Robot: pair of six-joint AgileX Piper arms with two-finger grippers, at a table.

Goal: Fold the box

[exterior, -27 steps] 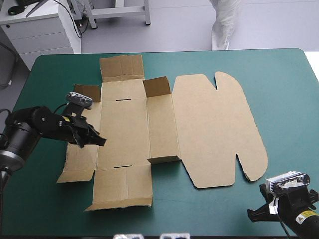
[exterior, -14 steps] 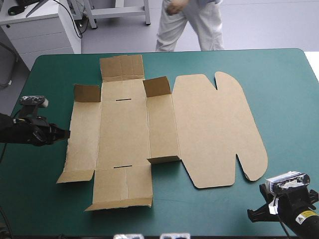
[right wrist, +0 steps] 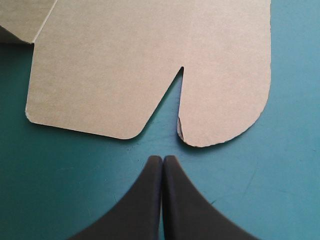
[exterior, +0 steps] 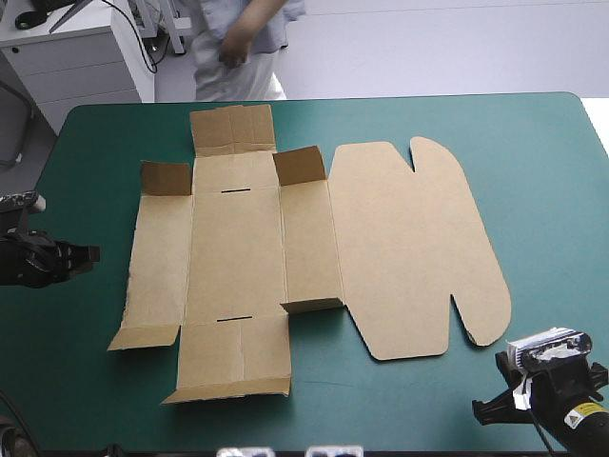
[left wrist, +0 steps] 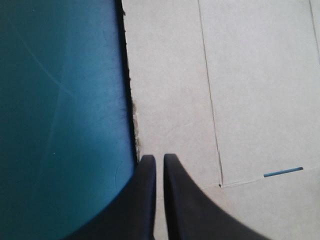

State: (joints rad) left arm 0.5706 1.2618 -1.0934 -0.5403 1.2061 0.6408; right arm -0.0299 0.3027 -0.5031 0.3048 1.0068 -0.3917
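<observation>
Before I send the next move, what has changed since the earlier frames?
The left tool has pulled back off the box toward the left edge of the table and now sits clear of the board, shut and empty. The box is unmoved; the right tool stays shut at the near right corner.

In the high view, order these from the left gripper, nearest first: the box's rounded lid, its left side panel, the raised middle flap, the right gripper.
From the left gripper:
1. Left side panel, just beside it.
2. Raised middle flap, toward the far edge.
3. Rounded lid, box's right half.
4. Right gripper, near right corner.
</observation>
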